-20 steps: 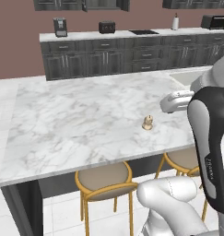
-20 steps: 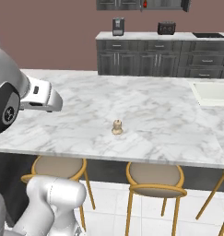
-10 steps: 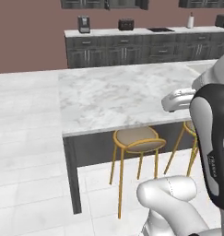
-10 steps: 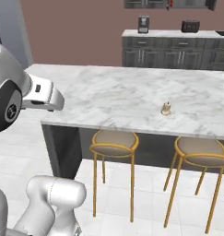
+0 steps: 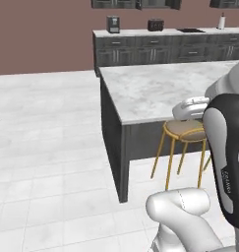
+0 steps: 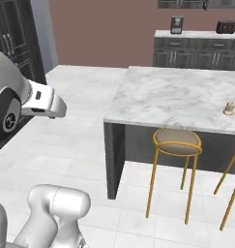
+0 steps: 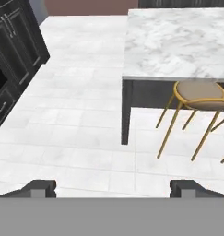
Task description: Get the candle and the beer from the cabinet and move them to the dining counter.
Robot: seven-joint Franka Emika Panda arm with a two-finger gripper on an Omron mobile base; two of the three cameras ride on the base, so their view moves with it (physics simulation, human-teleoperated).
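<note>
Already on the dining counter (image 6: 177, 97), the candle (image 6: 228, 108) stands upright near the front edge of the marble, so you can judge half the errand finished; the beer has yet to be fetched, and nothing you see here tells you where it sits. Your gripper (image 7: 112, 188) carries nothing, its two dark tips spread wide over bare floor tiles. Ahead of you the island's corner juts out on its dark base, a gold-legged stool (image 6: 176, 142) tucked beneath the overhang well to the left of the candle. White tile floor (image 5: 47, 147) runs wide and open to your left toward tall dark cabinetry (image 7: 14, 41) along the side wall. Against the far brown wall, a marble wall counter (image 5: 155, 32) on grey drawers holds a coffee machine (image 5: 112, 23) and a toaster (image 5: 155, 24). By these pictures, your remaining work is a trip across that floor for the bottle.
</note>
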